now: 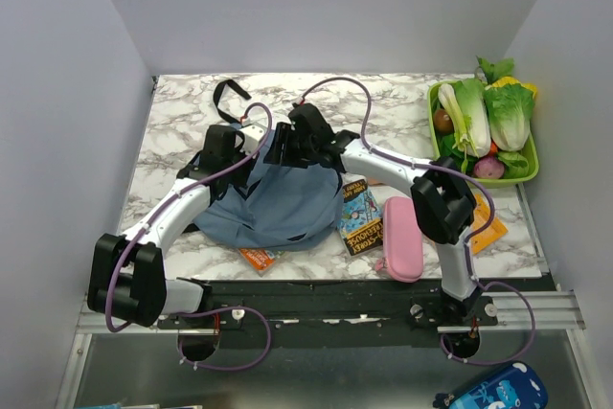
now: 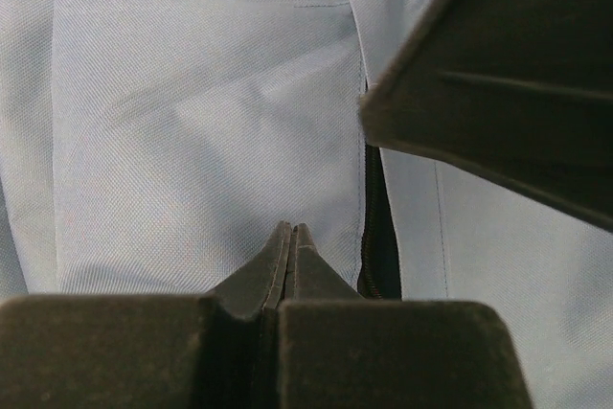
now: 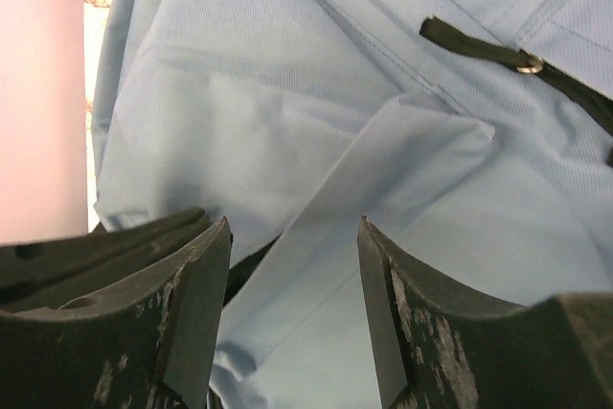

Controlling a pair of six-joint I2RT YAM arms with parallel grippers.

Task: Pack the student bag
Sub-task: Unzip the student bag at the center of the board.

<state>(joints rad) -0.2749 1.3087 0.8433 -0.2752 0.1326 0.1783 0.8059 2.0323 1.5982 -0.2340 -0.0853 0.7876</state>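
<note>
The student bag [image 1: 278, 203] is a dusty-blue backpack lying flat mid-table, with a black strap [image 1: 228, 93] trailing toward the back. My left gripper [image 1: 228, 146] is at the bag's upper left edge. In the left wrist view its gripper [image 2: 290, 229] is shut, tips down against the bag fabric [image 2: 192, 141] beside a dark zipper gap [image 2: 375, 227]; nothing shows between the fingers. My right gripper [image 1: 299, 141] is at the bag's top. In the right wrist view it [image 3: 292, 222] is open and straddles a raised fabric flap [image 3: 383, 170].
A pink pencil case [image 1: 402, 237] and a book [image 1: 361, 217] lie right of the bag. An orange book [image 1: 259, 258] pokes out under its near edge. A green tray [image 1: 530, 171] of vegetables stands at the back right. A bright blue pouch [image 1: 493, 392] lies below the table.
</note>
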